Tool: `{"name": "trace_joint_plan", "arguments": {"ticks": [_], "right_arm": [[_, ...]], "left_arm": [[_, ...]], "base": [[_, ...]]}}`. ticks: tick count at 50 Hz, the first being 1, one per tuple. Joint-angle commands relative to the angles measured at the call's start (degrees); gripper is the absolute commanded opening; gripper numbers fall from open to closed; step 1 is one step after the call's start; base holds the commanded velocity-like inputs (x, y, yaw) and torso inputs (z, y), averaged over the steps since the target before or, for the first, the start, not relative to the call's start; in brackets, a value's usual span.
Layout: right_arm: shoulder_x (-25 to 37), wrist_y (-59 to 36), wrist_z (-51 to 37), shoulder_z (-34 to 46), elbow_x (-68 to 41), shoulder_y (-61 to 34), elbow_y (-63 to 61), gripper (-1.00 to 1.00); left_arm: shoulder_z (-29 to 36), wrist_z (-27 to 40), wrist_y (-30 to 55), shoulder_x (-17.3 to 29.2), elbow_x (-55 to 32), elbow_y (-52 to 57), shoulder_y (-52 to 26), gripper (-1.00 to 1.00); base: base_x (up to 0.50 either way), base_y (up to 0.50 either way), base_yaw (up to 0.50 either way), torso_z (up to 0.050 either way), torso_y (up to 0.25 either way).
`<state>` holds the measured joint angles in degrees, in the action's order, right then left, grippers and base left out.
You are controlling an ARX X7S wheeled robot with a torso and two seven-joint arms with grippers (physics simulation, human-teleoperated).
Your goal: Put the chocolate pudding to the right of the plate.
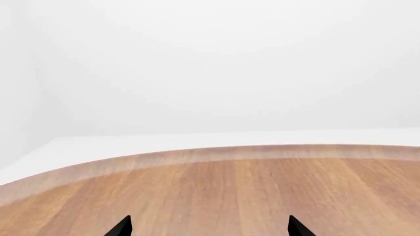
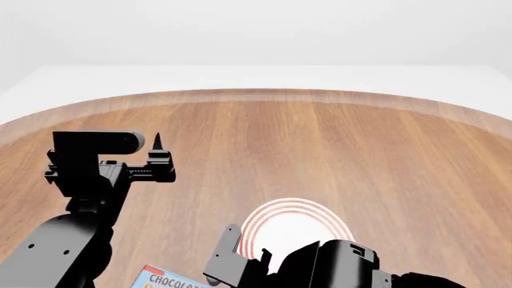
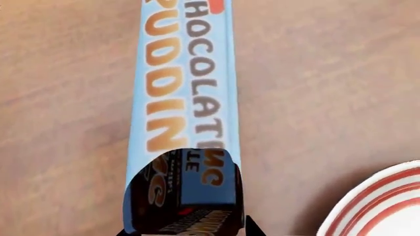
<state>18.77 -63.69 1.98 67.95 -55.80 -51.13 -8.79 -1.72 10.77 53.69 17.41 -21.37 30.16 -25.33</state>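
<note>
Head view showed the chocolate pudding (image 2: 172, 281) at the table's (image 2: 384, 156) near edge, left of the plate (image 2: 298, 225), with the right gripper (image 2: 240, 261) over it. Right wrist view showed the carton filling the gap between the black fingertips; whether they clamped it could not be told. The left gripper (image 1: 208, 227) hovered spread wide above bare wood, holding nothing.

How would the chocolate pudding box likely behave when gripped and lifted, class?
The chocolate pudding looks like a thin, flat-sided carton, so probably light and stiff, though a hard squeeze might dent it. Flat faces mean it shouldn't roll; its narrow edge suggests it could tip if nudged.
</note>
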Motion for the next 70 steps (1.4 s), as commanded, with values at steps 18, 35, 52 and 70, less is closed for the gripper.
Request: {"name": "trace_joint_plan", "arguments": {"ticks": [18,35,52,70], "right_arm": [[5.9,-7.8,-9.4,-13.1,-11.2,-8.6,-8.1,-1.00],[10.3,-1.1,-6.5,-18.5,-4.2,-14.0,13.2,-1.00],[12.5,0.9,-8.1,-22.1,-2.1,-16.4,25.3,-1.00],[22.7,-5.2,-23.0,-31.2,-12.0,-8.3,13.3,-1.00]], "left_arm": [[0.1,0.8,0.8,0.4,-0.7,0.4,-0.8,1.00],[0.3,1.2,1.0,0.5,-1.1,0.7,-1.0,1.00],[0.2,1.4,1.1,0.9,-1.6,1.0,-1.1,1.00],[0.3,1.5,0.5,1.0,-1.9,0.4,-1.1,1.00]], "base": [[0.00,0.00,0.00,0.000,0.000],[0.00,0.00,0.00,0.000,0.000],[0.00,0.00,0.00,0.000,0.000],[0.00,0.00,0.00,0.000,0.000]]}}
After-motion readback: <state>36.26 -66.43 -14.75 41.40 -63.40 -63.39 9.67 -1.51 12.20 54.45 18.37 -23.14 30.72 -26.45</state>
